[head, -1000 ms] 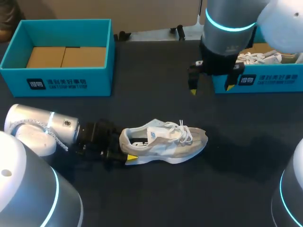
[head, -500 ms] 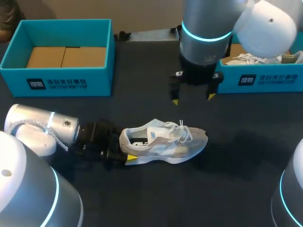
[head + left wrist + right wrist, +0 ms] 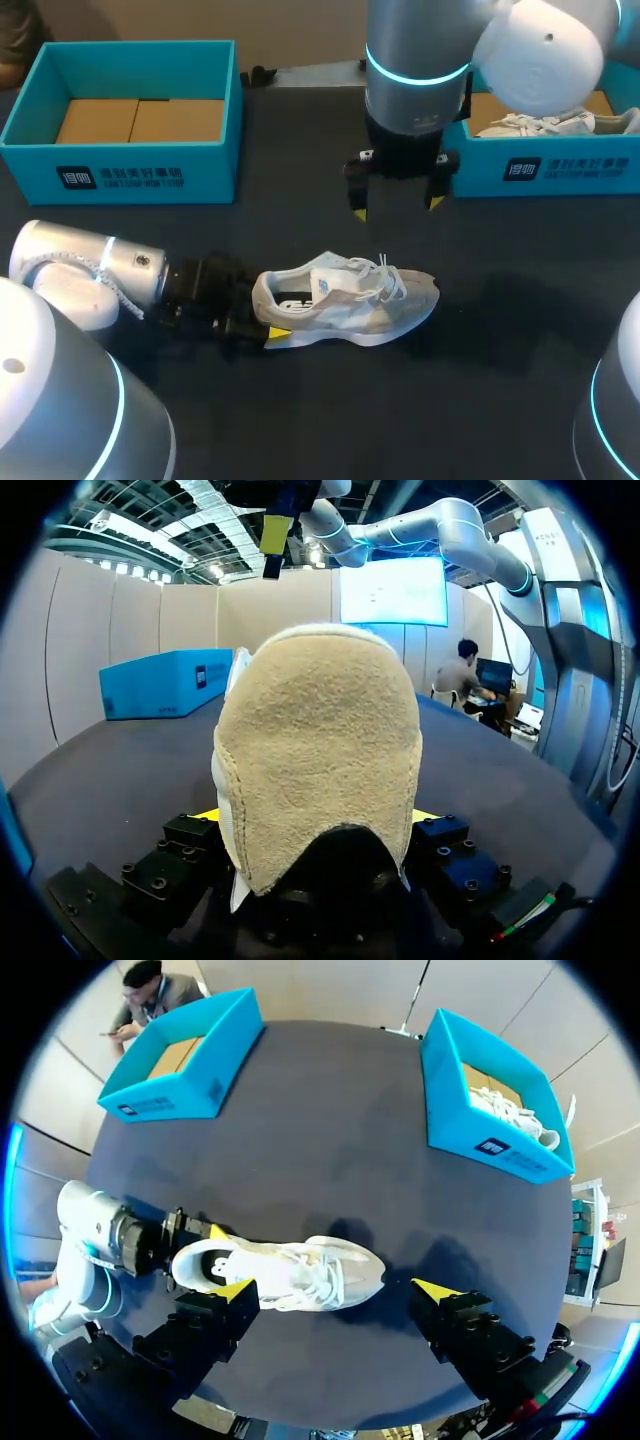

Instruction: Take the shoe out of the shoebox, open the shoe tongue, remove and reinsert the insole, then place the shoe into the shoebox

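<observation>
Your right gripper (image 3: 396, 206), fingers apart, has swung away from the right box (image 3: 545, 170) to hover just behind the shoe (image 3: 345, 298); the shoe sits on the table (image 3: 300, 420), outside the boxes, heel clamped in your left gripper (image 3: 262, 318); opening the tongue looks next.

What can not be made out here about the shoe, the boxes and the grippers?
Insole: in the head view the opening of the shoe is too small to show all of it; in the left wrist view the heel blocks the inside.
Left gripper: in the left wrist view the heel hides nearly all of its fingertips.
Right shoebox: in the head view the right arm covers part and the edge cuts it.
</observation>
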Motion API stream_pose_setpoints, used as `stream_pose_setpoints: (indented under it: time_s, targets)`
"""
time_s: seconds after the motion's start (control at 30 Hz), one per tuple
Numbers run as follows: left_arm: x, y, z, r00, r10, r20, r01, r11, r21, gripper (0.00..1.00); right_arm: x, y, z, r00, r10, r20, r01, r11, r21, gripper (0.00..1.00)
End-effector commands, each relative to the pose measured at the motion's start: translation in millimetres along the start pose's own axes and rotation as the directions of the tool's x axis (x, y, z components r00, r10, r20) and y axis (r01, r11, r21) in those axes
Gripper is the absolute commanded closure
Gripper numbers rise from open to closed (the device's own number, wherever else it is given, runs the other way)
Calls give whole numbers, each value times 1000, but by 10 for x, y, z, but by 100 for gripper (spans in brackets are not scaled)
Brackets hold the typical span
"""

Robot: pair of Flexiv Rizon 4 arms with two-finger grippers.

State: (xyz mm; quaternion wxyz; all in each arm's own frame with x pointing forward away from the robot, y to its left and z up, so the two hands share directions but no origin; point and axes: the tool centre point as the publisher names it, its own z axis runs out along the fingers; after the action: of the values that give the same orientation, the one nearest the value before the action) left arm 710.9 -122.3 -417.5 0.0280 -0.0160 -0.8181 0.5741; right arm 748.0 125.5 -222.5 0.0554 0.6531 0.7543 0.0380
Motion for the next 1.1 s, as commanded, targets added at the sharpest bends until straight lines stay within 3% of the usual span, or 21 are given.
stream_pose_setpoints:
  time_s: [0.03,0.17,0.27,0.33,0.63,1.1]
  targets:
    - [15,4,16,1000,-1,0,0,1000,-2,100,5,2,10,1000,1,-1,-1,1000,1,0]
    - [15,4,16,1000,-1,0,0,1000,-2,100,5,2,10,1000,1,-1,-1,1000,1,0]
    - [15,4,16,1000,-1,0,0,1000,-2,100,95,-78,65,1000,15,-16,-15,1000,-3,0]
    - [15,4,16,1000,-1,0,0,1000,-2,100,168,-118,100,999,30,37,-31,999,35,0]
    - [15,4,16,1000,-1,0,0,1000,-2,100,495,-261,149,993,97,62,-97,995,-2,0]
    - [15,4,16,1000,-1,0,0,1000,-2,100,816,-409,405,988,113,105,-117,993,27,0]
